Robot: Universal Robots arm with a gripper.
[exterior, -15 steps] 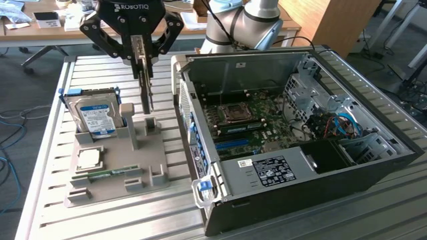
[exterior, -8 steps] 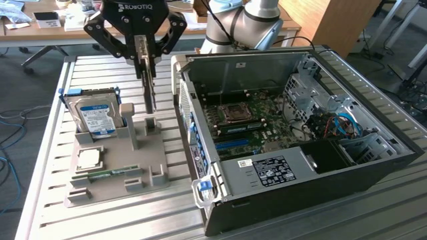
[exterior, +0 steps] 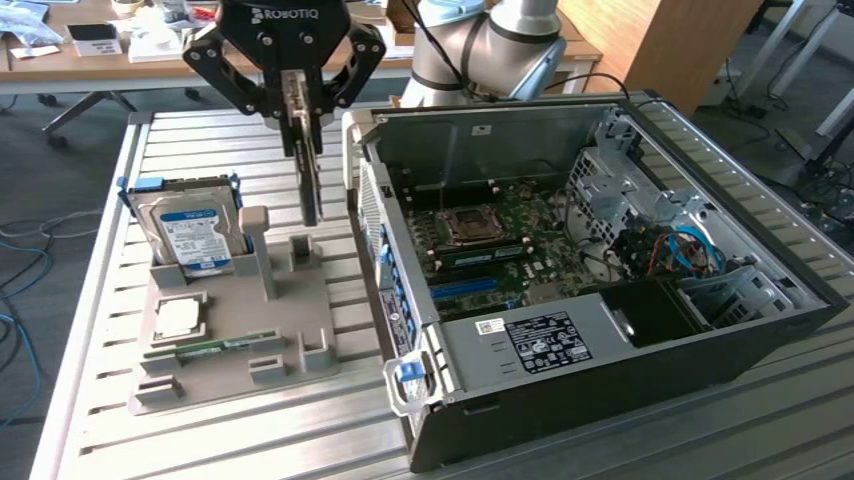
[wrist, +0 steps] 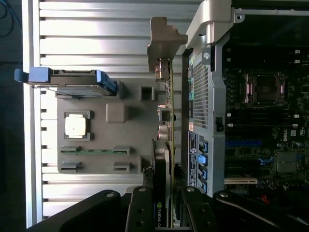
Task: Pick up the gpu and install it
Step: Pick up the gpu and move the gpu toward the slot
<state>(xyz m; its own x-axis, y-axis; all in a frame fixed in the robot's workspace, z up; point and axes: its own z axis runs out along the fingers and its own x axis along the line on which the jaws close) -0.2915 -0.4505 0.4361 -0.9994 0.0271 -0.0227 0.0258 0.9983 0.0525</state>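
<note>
With end effector (wrist: 164, 193) clenched on gpu (wrist: 167, 111), hangs beside case (wrist: 203, 96); may catch bracket (wrist: 161, 36) on it if swung low.

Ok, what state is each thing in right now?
Green circuit-card gpu: held edge-on, hanging above grey holder.
Black gripper: shut on gpu.
Silver hard drive: upright in holder.
Square silver processor chip: flat in holder.
Narrow green memory stick: lying in holder.
Black computer case: open, side off.
</note>
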